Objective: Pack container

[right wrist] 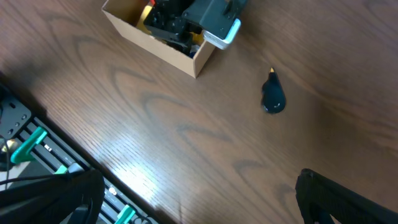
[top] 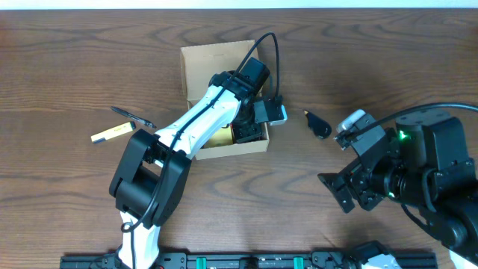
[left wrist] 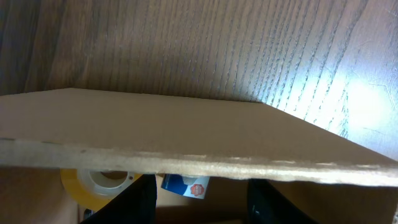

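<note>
Cardboard side wall of the container crosses the left wrist view. That box sits open on the table, left of centre. Left gripper reaches inside it near a tape roll, jaws parted. Right gripper hovers well apart, jaws wide.

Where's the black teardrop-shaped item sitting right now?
In the overhead view, the black item lies on the table between the container and the right gripper.

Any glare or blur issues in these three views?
Overhead: sharp, evenly lit. Left wrist: the side wall of the container crosses the frame, soft-focus, with bright glare on the table at right. Right wrist: milder table sheen lower left; the right gripper shows as dark blurred blobs in the bottom corners.
</note>
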Tool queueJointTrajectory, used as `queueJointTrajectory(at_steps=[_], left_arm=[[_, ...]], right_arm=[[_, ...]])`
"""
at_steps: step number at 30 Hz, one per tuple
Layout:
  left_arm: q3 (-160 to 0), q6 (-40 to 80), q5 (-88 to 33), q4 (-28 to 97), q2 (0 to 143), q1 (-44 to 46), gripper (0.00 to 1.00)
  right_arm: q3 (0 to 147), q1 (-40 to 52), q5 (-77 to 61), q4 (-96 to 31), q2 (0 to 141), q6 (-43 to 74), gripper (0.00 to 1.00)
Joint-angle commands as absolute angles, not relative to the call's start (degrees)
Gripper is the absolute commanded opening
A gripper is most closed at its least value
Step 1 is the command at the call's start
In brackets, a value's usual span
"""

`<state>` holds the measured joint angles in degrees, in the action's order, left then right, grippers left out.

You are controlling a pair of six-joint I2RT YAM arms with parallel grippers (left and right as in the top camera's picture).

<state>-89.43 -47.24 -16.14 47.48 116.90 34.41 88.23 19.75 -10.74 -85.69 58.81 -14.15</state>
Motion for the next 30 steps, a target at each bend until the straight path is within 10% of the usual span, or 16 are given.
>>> queueJointTrajectory(at_steps=[1,30], left_arm=[[-90.0,-47.5,-16.1,47.5,117.7,34.5,0.48],[-90.2,-38.1,-16.6,56.1,106.8,36.7,0.52]], right_arm=[[88.2,20.2,-11.4,-85.8,58.6,-14.9,0.99],[88.2,20.2,-11.4,-85.8,58.6,-14.9,0.99]])
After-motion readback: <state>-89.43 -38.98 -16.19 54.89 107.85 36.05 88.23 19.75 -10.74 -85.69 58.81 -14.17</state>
